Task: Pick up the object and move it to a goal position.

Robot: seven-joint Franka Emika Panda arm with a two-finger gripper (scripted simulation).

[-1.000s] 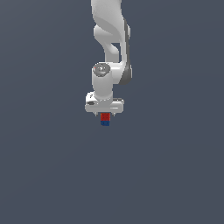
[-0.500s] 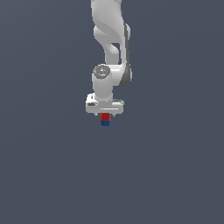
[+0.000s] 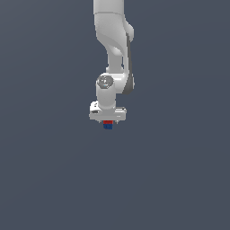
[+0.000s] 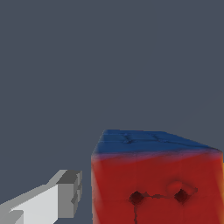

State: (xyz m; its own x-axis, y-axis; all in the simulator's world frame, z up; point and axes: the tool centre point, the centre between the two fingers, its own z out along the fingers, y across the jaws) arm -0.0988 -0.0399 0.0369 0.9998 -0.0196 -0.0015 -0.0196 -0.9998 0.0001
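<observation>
The arm has moved down over the last second: the gripper hangs at frame centre of the exterior view, not yet gripping the cube just beneath it. The transfer has not begun; no goal marker shows.

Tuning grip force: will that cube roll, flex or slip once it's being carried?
The cube has flat faces and straight edges, so it likely won't roll and probably stays stiff. Its faces render smooth, so some slip is possible. It is narrower than the gripper, so probably light. One finger shows a gap beside it, so I can't confirm contact.
</observation>
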